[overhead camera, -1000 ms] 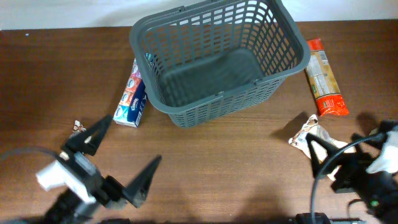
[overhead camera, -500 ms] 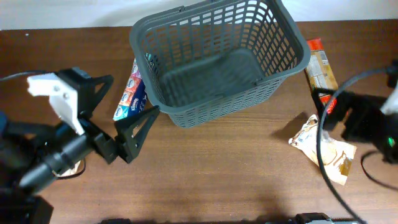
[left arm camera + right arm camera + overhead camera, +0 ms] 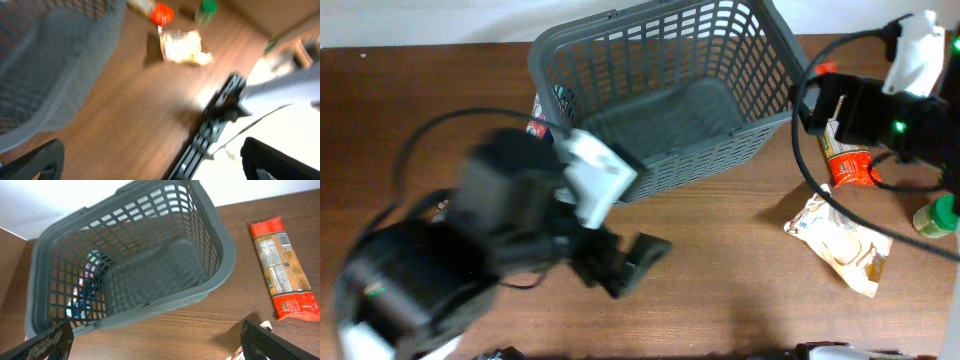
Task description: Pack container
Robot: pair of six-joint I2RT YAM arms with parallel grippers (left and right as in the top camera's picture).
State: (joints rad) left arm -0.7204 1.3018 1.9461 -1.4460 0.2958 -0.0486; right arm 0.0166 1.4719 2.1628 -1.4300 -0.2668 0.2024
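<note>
The container [image 3: 665,172], a dark grey slotted basket, stands empty at the table's far middle; it also fills the right wrist view [image 3: 226,255] and the left edge of the left wrist view [image 3: 65,75]. My left gripper [image 3: 157,165] is open with nothing between its fingers, over bare wood in front of the basket; its arm [image 3: 510,250] is a blur. My right gripper [image 3: 162,345] is open and empty, held high at the basket's right side, looking down into it. A long red-ended package [image 3: 280,275] lies right of the basket, and a cream snack bag [image 3: 840,235] in front of that.
A blue tissue pack [image 3: 533,128] lies against the basket's left wall, mostly hidden, and shows through the lattice [image 3: 82,290]. A green-capped item [image 3: 932,215] sits at the right edge. The table's near edge [image 3: 210,135] runs well clear of my left gripper.
My left arm has swung from the near left to the front of the basket, blurred with motion. My right arm has moved from the near right to beside the basket's right wall.
</note>
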